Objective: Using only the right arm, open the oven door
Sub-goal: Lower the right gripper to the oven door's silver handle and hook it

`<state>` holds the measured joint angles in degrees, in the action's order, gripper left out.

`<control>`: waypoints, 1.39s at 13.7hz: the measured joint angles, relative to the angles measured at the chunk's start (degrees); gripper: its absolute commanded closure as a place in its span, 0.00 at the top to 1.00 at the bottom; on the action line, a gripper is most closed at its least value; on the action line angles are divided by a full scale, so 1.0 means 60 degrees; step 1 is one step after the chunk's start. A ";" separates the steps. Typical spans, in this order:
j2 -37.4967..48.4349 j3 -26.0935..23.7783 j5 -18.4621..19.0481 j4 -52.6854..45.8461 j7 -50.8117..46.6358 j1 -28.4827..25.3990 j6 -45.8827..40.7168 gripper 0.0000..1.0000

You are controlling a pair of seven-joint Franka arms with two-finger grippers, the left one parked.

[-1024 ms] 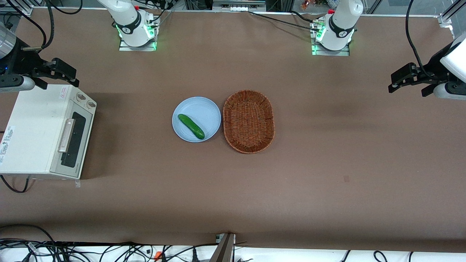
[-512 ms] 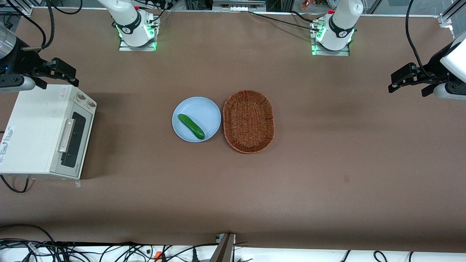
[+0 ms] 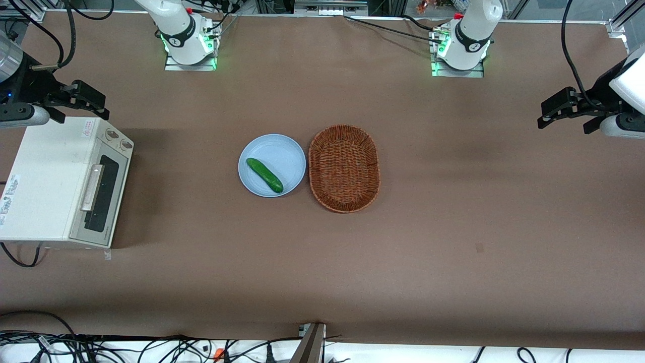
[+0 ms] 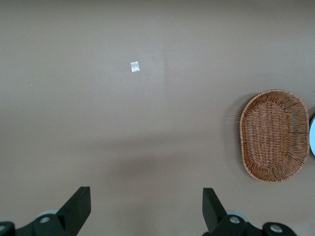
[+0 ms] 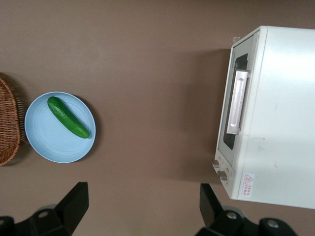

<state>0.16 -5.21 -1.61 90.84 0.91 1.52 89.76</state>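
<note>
The cream-white oven stands at the working arm's end of the table. Its door is shut, with the dark window and the silver bar handle facing the plate. Two round knobs sit beside the door. My right gripper hovers high, just farther from the front camera than the oven's knob end. It is open and empty. In the right wrist view the oven, its shut door and its handle show, and my gripper has its fingers wide apart over bare table.
A light blue plate with a green cucumber sits mid-table, beside a wicker basket. A black cable trails by the oven's nearer corner. The arm bases stand along the table's farthest edge.
</note>
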 measured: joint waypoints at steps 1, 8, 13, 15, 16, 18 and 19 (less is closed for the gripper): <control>-0.0055 0.0000 0.0073 0.0011 0.0041 0.0000 0.0020 0.87; -0.1690 0.0492 0.0935 0.0770 0.0522 0.0084 0.2158 0.29; -0.3044 0.1250 0.1201 0.0909 0.1091 0.0148 0.3634 0.04; -0.3248 0.1346 0.1221 0.0916 0.1248 0.0148 0.3915 0.00; -0.3308 0.1383 0.1221 0.0939 0.1333 0.0148 0.4070 0.00; -0.3377 0.1473 0.1223 0.1113 0.1392 0.0149 0.4413 0.00; -0.3400 0.1521 0.1227 0.1199 0.1427 0.0148 0.4524 0.00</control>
<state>-20.24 3.92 5.75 98.03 9.47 2.41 116.90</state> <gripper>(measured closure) 0.991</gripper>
